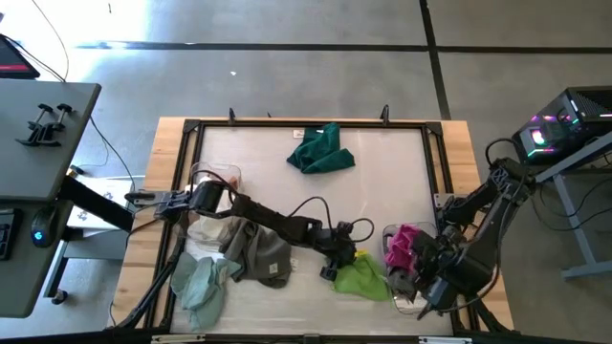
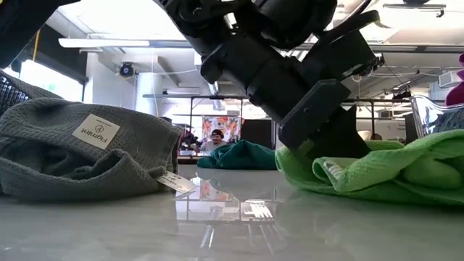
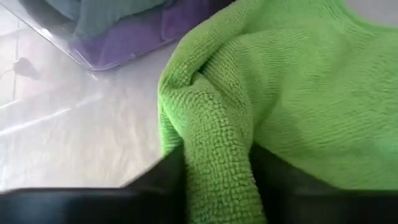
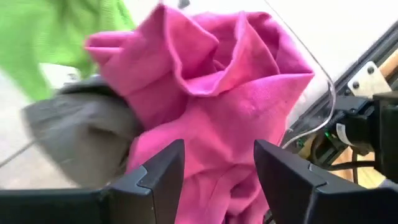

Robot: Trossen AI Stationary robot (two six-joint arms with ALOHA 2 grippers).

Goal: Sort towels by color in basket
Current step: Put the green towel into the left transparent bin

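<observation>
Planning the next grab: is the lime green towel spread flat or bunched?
Bunched. The lime green towel lies crumpled, with a raised fold pinched between the left gripper's jaws.

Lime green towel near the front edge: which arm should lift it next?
Left. Its tool is already down on the lime green towel, with a fold of the cloth between its fingers in the left wrist view. The right tool hovers open over the magenta towel.
</observation>
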